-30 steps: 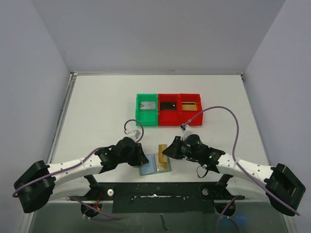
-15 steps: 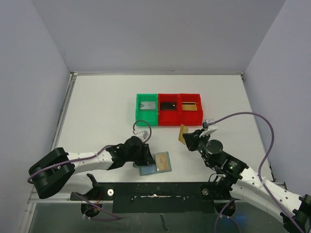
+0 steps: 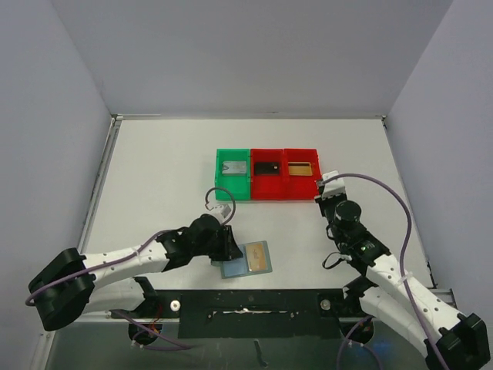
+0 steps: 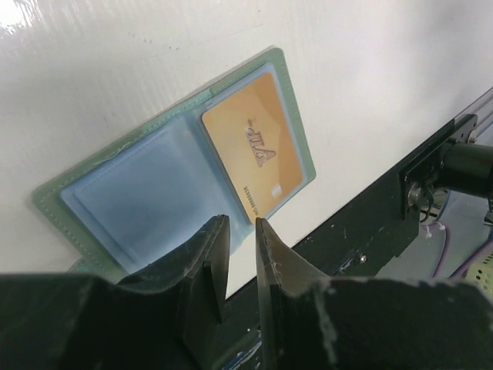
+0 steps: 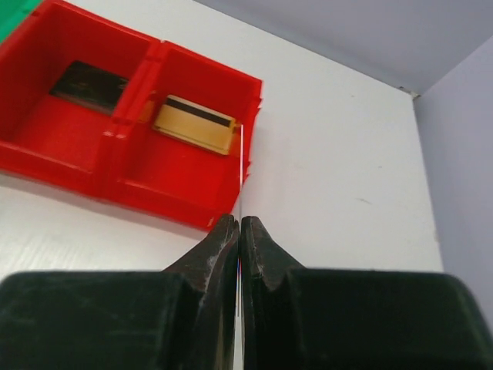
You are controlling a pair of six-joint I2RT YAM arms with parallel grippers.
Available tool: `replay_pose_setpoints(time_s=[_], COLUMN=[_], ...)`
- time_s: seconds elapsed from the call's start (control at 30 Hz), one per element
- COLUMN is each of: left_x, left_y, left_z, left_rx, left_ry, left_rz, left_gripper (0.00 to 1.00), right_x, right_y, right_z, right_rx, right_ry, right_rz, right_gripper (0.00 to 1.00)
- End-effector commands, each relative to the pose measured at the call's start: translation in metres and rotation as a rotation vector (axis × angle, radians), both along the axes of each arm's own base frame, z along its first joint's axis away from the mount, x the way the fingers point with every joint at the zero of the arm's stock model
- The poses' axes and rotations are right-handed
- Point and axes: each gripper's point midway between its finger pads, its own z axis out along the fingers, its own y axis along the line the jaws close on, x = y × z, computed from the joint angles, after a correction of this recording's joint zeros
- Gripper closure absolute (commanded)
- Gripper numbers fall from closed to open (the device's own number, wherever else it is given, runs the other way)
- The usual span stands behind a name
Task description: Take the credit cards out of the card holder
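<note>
Swinging away from the holder (image 3: pixel 233 269), the right hand (image 3: pixel 323 199) now sits by the near right corner of the right red bin (image 3: pixel 302 187). Half a second ago it hung lower, with its gold card turned flat to the top camera. The left arm has shifted little and its hand is at the same spot.

Nearest the arm bases, the holder (image 4: pixel 139 200) lies open and flat on the bench (image 3: pixel 154 177). Its left panel is bare blue and a tan card (image 4: pixel 254 150) is tucked in the right panel (image 3: pixel 259 257). The left hand (image 4: pixel 239 231) is over the holder's left panel, fingers a narrow slit apart with nothing seen between them.

Farther out, the right hand (image 5: pixel 239 223) is pinched tight on a second card (image 5: pixel 240 169). That card shows only edge-on as a thin upright line, with its far end against the right wall of the right red bin (image 5: pixel 177 193).

In that bin lies a gold card with a dark stripe (image 5: pixel 192 123). The middle red bin (image 3: pixel 267 187) holds a black card (image 5: pixel 88 83). The green bin (image 3: pixel 233 195) on the left holds a grey card (image 3: pixel 233 167).
</note>
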Motion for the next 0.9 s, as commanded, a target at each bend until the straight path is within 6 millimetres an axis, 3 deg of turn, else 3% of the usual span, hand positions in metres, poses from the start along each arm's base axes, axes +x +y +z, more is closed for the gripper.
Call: replay_pose_setpoints(time_s=[0.0,0.07,0.2,0.3,0.43,0.63,0.87], left_x=[0.025,0.039,0.079,0.106,0.129,0.136,0.136], left_y=[0.005,0.02,0.065,0.097,0.137,0.159,0.172], left_z=[0.048,0.068,0.105,0.121,0.128,0.115,0.125], left_rx=[0.044,0.099,0.153,0.16,0.158,0.172,0.213], left_ry=[-0.127,-0.17,-0.254,-0.301,-0.327,-0.422,-0.47], left_rz=[-0.026,-0.025,0.05,0.114,0.204,0.291,0.338], left_gripper=[0.79,0.77,0.64,0.59,0.55,0.44,0.37], right_x=[0.033,0.042,0.065,0.082,0.102,0.13,0.16], right_y=[0.0,0.003,0.006,0.015,0.022,0.026,0.022], right_z=[0.065,0.077,0.083,0.068,0.045,0.021,-0.007], right_rx=[-0.024,-0.027,-0.055,-0.122,-0.223,-0.303,-0.432], right_ry=[-0.152,-0.175,-0.166,-0.113,-0.052,-0.005,0.063], right_rz=[0.109,0.166,0.257,0.345,0.41,0.442,0.454], right_gripper=[1.0,1.0,1.0,1.0,1.0,1.0,1.0])
